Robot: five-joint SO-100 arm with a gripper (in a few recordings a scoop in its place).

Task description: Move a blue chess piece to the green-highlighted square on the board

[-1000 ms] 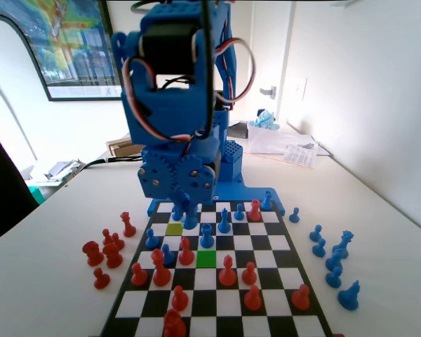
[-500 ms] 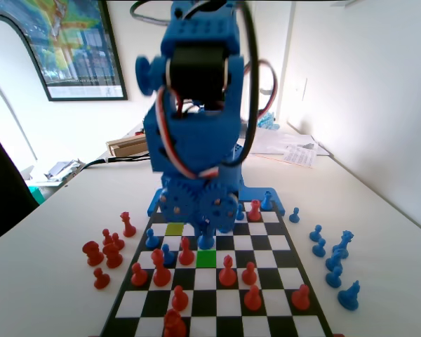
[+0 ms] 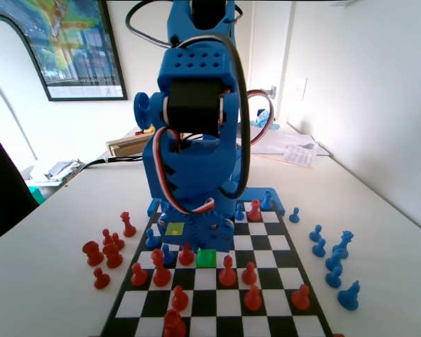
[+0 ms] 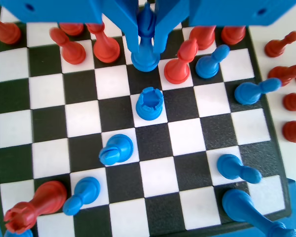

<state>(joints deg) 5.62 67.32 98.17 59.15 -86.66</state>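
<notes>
In the wrist view my gripper (image 4: 146,49) hangs at the top centre, its two jaws tight against a small blue chess piece (image 4: 145,63) whose flared base sits at board level. In the fixed view the gripper (image 3: 205,246) is low over the middle of the board (image 3: 266,309). It hangs right at the far edge of the green-highlighted square (image 3: 206,259), part of which it covers. The arm's body hides the piece in this view. I cannot tell whether the piece's base touches the board.
In the wrist view a red pawn (image 4: 177,69) stands close right of the held piece, and a blue rook (image 4: 149,103) stands one square nearer. In the fixed view red pieces (image 3: 227,270) flank the green square and an olive square (image 3: 174,228) lies behind. Taken pieces sit off-board: red (image 3: 105,253) on the left, blue (image 3: 333,260) on the right.
The arm shifted slightly to the right and came down. The gripper now sits low around the blue piece it carried to the green square.
</notes>
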